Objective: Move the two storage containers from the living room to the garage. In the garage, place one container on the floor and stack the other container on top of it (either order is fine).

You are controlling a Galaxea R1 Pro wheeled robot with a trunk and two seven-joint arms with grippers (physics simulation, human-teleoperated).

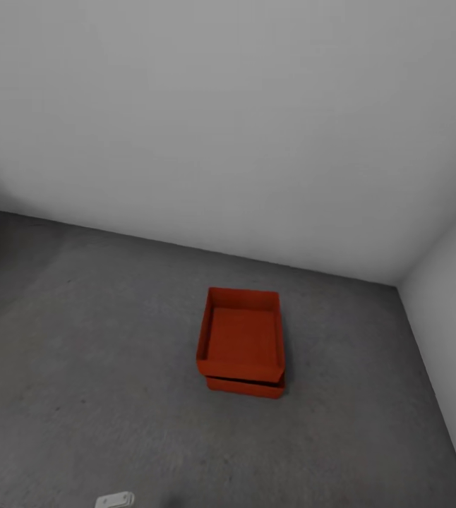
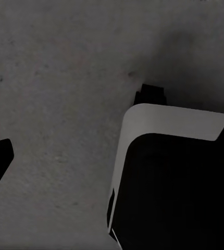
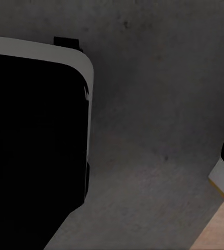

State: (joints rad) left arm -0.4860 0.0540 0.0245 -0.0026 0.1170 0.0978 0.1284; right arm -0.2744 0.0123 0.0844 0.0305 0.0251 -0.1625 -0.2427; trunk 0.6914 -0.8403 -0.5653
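Head view shows the two storage containers (image 1: 243,343) stacked, one on the other, on the grey floor (image 1: 80,367) near the wall corner (image 1: 397,282). Both your grippers are open. Back away slowly so you don't bump the stack.

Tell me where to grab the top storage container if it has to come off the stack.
Probably best by its two long side walls, one gripper on each, coming down from above. The top container sits open side up on the lower container, slightly askew, with thin straight walls rising free all round, so jaws could straddle a rim. The concrete floor around the stack leaves room to approach.
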